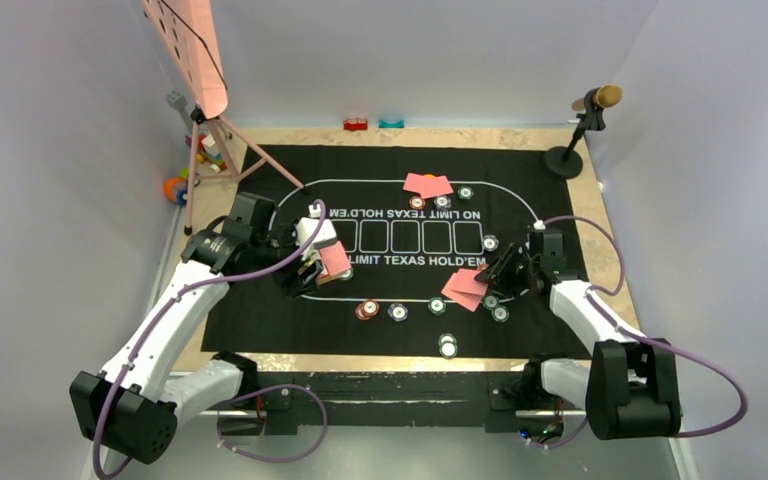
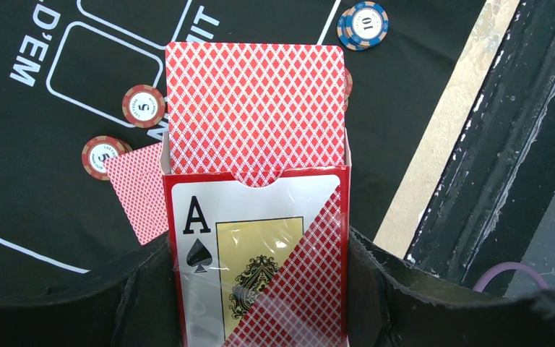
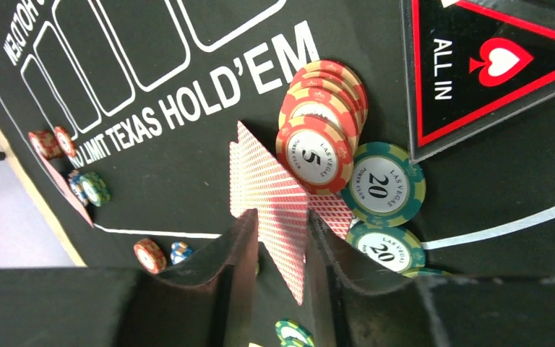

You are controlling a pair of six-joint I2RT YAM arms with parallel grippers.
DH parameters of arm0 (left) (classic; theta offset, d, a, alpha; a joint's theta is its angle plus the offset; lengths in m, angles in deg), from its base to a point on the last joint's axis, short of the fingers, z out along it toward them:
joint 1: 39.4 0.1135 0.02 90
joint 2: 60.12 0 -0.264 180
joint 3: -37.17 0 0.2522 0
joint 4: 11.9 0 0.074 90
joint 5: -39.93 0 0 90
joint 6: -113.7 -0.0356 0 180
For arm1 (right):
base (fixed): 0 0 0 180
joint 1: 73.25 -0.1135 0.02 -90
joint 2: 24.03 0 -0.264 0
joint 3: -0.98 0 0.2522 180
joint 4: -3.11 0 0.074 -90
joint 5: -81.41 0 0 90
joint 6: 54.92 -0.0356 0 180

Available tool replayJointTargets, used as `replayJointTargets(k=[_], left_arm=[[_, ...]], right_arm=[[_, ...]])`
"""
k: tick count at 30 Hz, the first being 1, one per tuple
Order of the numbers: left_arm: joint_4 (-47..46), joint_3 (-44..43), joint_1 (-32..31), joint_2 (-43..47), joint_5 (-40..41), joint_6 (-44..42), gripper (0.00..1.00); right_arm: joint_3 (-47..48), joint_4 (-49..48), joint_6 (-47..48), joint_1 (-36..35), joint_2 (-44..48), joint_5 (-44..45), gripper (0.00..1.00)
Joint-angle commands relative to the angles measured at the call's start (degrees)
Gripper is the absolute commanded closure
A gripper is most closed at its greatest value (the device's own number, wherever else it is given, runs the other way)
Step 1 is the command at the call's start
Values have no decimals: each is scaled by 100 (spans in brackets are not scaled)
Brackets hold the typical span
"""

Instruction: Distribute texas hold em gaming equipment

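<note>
My left gripper is shut on a red card box with an ace of spades front; a stack of red-backed cards sticks out of its top. My right gripper hangs low over the right seat with its jaws a small gap apart. One red-backed card leans slanted between them. A second card lies under a red 5 chip stack, beside green 20 chips. Both cards show in the top view.
Black mat. Two cards and chips lie at the far seat. Chips lie near the front. A loose card lies by the box. A microphone stand is back right, a pink tripod back left, and an "ALL IN" triangle is near the right gripper.
</note>
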State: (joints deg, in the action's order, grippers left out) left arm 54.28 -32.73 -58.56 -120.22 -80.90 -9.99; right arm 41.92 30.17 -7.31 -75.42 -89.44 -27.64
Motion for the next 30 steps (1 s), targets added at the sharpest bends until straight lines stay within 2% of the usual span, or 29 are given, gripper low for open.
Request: replayJointTargets(k=[1, 4, 9, 11, 17, 21, 25, 30], left_arm=[[-84, -200, 35, 11, -239, -54, 100], [-79, -204, 37, 12, -243, -54, 100], [-61, -204, 35, 11, -232, -45, 100], [-66, -207, 35, 7, -238, -45, 100], [-65, -268, 35, -56, -245, -12, 100], [-47, -339, 35, -121, -254, 19, 100], [-69, -360, 36, -127, -235, 59, 100], [-63, -341, 35, -118, -230, 72, 100]], right_arm=[[75, 297, 101, 33, 179, 385, 61], [155, 508, 172, 31, 284, 493, 50], [404, 838, 347, 33, 621, 629, 39], [596, 899, 408, 25, 814, 687, 31], [1106, 789, 463, -96, 940, 2, 14], [1307, 78, 311, -848, 889, -521, 7], [1713, -630, 205, -1911, 386, -963, 5], [2114, -1600, 34, -2639, -305, -1830, 3]])
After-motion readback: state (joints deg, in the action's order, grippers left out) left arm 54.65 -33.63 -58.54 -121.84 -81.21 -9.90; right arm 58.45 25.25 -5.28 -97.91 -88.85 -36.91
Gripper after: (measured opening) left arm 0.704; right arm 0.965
